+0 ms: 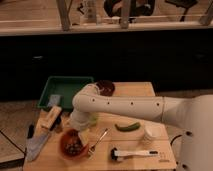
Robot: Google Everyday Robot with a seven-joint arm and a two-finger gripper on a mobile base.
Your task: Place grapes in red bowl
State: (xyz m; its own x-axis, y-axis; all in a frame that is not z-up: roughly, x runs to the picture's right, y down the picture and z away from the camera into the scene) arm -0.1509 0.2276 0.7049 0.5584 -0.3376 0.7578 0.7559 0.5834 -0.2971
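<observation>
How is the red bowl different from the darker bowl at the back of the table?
The red bowl is bright orange-red; the maroon bowl is dark brownish. The red bowl sits at the front left and holds the grapes; the maroon bowl sits at the back edge. The tool hangs beside the red bowl. Both are round.

Green tray [67, 85] sits up and left of the gripper [82, 134], with a dark maroon bowl [105, 87] further back. A curved green veggie [127, 127] lies off to the gripper's right, a white cup [152, 133] past it. Fork [98, 141] is just beside the gripper; cleaver [36, 146] is way left.
</observation>
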